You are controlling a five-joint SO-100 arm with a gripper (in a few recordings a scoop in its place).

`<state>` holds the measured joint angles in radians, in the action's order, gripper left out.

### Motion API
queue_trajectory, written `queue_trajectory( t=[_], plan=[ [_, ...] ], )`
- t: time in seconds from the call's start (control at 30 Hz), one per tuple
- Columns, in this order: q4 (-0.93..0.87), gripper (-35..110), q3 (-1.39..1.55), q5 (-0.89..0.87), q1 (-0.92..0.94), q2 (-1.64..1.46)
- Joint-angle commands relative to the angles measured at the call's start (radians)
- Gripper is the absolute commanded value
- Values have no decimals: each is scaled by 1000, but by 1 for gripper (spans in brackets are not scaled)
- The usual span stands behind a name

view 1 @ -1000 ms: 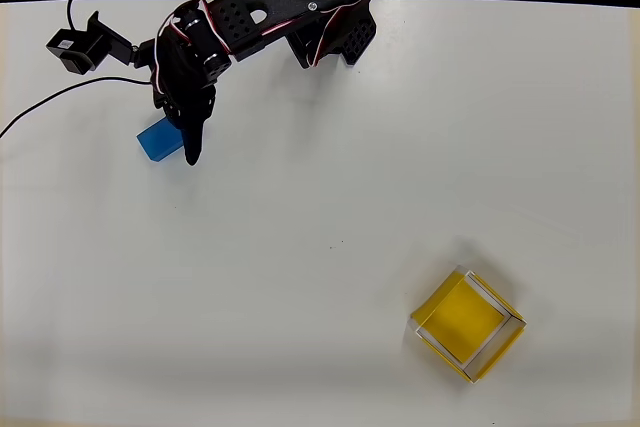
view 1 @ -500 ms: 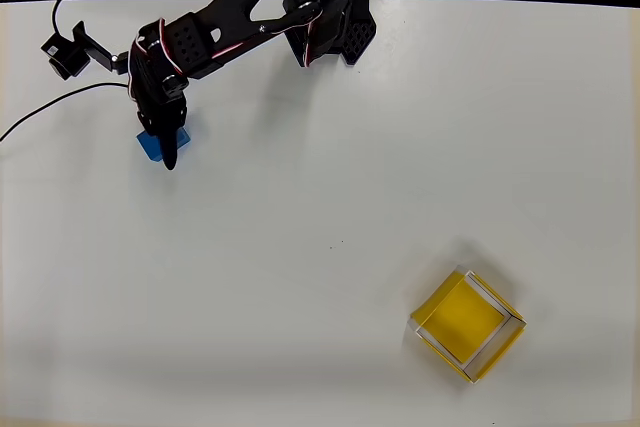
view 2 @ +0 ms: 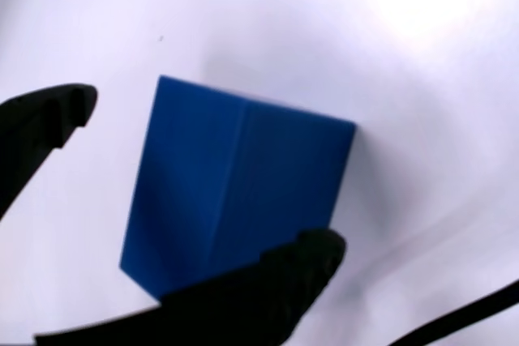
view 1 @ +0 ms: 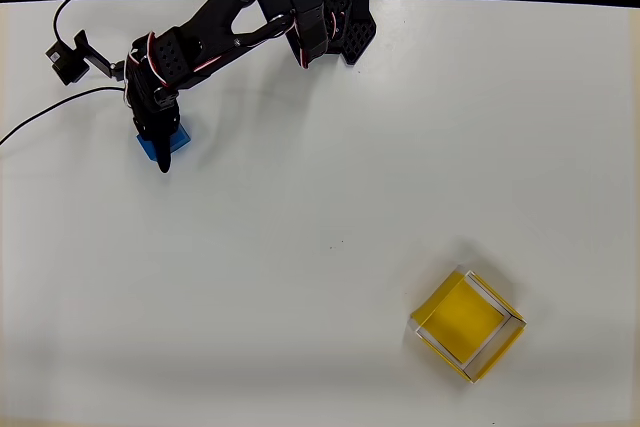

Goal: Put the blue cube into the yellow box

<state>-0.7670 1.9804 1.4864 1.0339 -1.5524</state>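
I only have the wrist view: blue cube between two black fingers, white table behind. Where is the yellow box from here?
Observer: In the overhead view the yellow box sits at lower right, far across the white table from the blue cube, which lies at upper left.
Operator: Anything inside the box?
Observer: No, its yellow floor is bare, and the box is turned diagonally to the table edges.
Operator: Anything lying on the straight line to it?
Observer: Nothing. A small black block with a cable sits left of the hand, on the side away from the box.
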Motion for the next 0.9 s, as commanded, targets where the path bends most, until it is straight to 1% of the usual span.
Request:
queue_trajectory(
  t=[0.0, 0.2, 0.47, 0.73, 0.87],
  plan=[
    [21, 51, -94, 6, 2, -35],
    [71, 50, -89, -21, -21, -3],
    [103, 49, -67, -3, -60, 12],
    [110, 38, -9, 34, -78, -9],
    [110, 36, 11, 43, -86, -15]
  ],
)
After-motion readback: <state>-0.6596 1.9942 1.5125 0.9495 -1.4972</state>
